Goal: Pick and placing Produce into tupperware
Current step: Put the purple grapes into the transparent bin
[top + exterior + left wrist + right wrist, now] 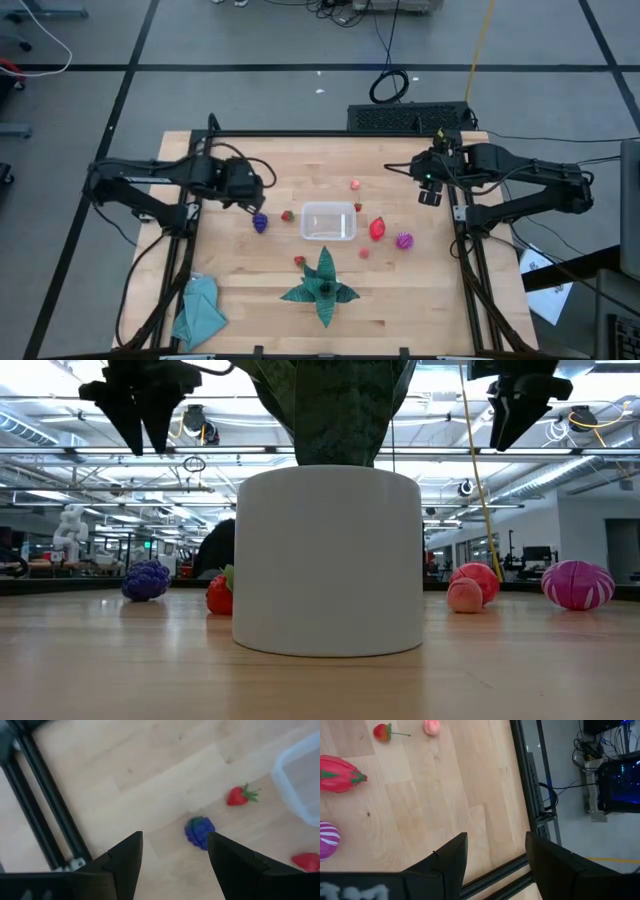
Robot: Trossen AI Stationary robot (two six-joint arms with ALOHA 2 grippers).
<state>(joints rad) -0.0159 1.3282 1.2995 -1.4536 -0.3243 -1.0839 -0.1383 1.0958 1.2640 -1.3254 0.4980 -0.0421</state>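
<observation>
Left wrist view: the left pincer, empty and parted, hovers over the bumpy purple toy grape cluster; a skewed descent could nudge it away from the clear plastic rectangular tupperware.

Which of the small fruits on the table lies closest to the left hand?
The purple grape cluster: it lies just beside the left hand, while the red and pink fruits sit farther away around the clear container.
</observation>
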